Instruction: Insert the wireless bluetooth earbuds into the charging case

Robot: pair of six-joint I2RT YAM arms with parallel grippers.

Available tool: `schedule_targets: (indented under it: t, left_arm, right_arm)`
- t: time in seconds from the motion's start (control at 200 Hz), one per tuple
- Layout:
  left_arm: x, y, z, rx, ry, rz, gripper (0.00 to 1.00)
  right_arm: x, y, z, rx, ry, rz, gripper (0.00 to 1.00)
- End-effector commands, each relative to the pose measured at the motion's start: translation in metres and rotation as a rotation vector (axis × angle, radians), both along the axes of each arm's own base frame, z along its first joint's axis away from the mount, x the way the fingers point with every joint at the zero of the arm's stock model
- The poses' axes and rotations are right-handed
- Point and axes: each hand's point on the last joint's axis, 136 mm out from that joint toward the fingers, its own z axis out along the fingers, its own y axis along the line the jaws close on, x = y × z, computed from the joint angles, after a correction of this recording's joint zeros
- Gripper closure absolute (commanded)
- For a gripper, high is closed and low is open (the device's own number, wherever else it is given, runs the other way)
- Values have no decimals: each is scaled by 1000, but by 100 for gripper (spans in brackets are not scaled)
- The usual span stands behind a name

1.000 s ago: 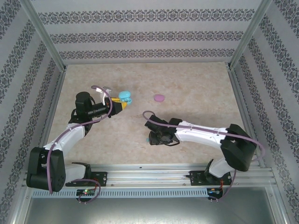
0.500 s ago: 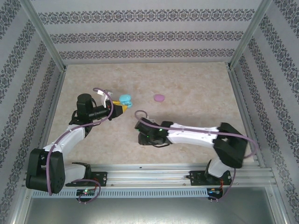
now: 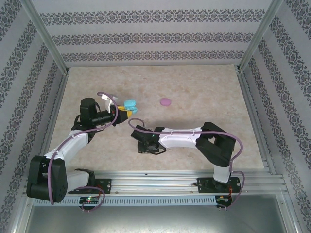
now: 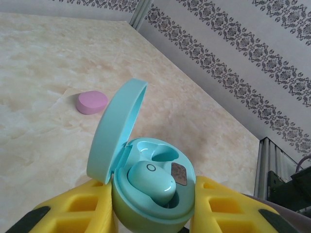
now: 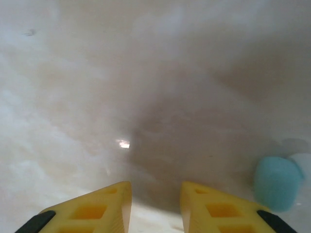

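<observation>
Between the yellow fingers (image 4: 73,213) of my left gripper (image 4: 153,216) sits the turquoise charging case (image 4: 127,145), pinched at its base with the lid tipped back. 1 seated earbud (image 4: 150,183) fills the near socket, and the empty socket (image 4: 163,154) behind it waits. My right gripper (image 5: 154,194) hovers low over the table (image 5: 146,73), jaws a narrow gap apart with nothing between them. A blurred light blue earbud (image 5: 274,183), as I read it, lies just outside 1 finger. I judge I should slide sideways, centre the gap over it, and pinch lightly.
</observation>
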Motion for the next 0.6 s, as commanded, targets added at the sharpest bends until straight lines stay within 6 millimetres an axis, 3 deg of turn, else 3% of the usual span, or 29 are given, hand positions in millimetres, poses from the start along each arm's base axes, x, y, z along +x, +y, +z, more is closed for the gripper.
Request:
schedule_targets:
  t: [0.0,0.365,0.595]
  left_arm:
    - [-3,-5,1,-2,-21,-25,94]
    - [-3,-7,1,-6,-19,-28,94]
    - [-4,-8,0,-5,-15,-29,95]
  right_arm:
    - [1,-29,3,-63,-11,-52,67]
    - [8,-66,6,-75,-24,-140,66]
    - [19,-72,10,-64,-33,-169,65]
